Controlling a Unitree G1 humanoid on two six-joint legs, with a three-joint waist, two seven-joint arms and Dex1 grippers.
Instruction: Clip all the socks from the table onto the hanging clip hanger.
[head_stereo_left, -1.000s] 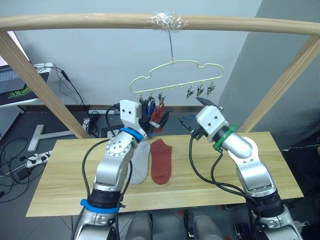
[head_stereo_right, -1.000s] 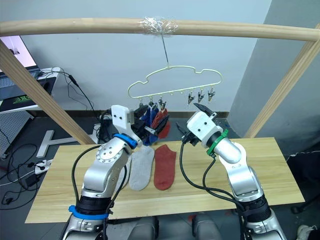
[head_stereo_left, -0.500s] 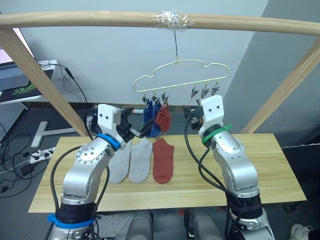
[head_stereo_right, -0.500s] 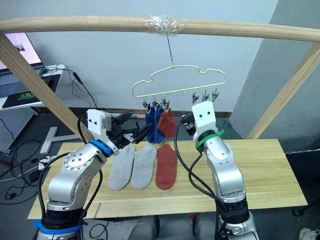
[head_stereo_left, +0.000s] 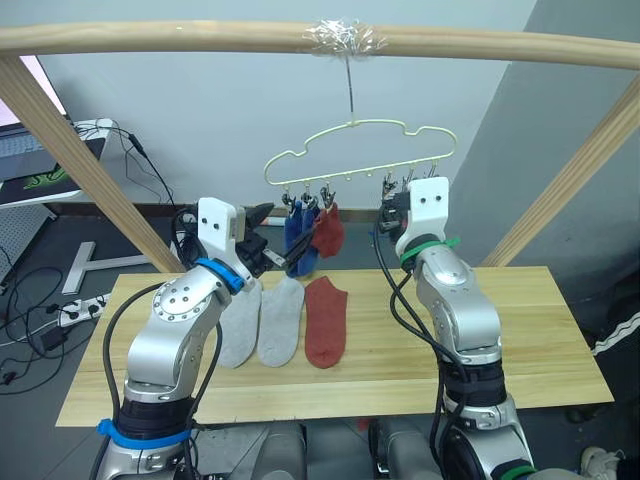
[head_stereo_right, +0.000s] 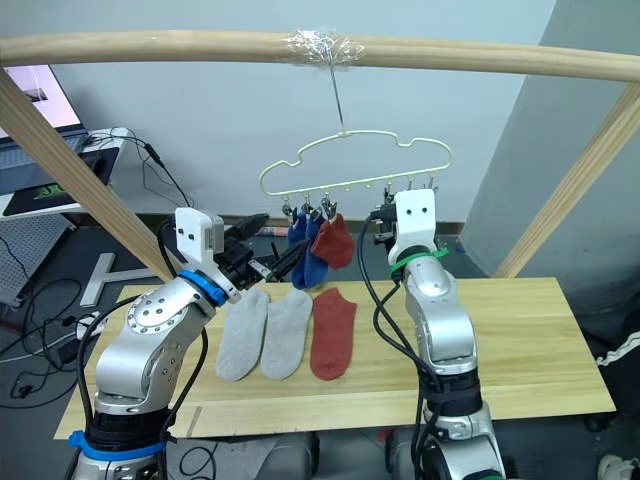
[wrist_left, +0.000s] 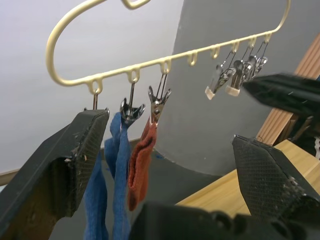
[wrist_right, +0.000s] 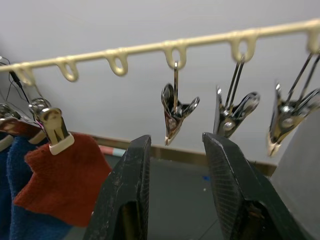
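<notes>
Lying flat on the table (head_stereo_left: 520, 330) — two grey socks (head_stereo_left: 262, 322) and one rust sock (head_stereo_left: 323, 322), side by side. Beyond, left gripper (wrist_left: 165, 165) gapes wide, empty; right gripper (wrist_right: 175, 150) stands part-open, empty, under free clips (wrist_right: 176, 111). Farthest, the clip hanger (head_stereo_left: 350, 150) carries two blue socks (head_stereo_left: 296, 240) and one rust sock (head_stereo_left: 329, 232).

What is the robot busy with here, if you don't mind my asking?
It is hanging socks on the clip hanger. Two blue socks and one red sock are clipped; two grey socks and a red one lie on the table. Both empty grippers, left and right, have open jaws near the clips.
</notes>
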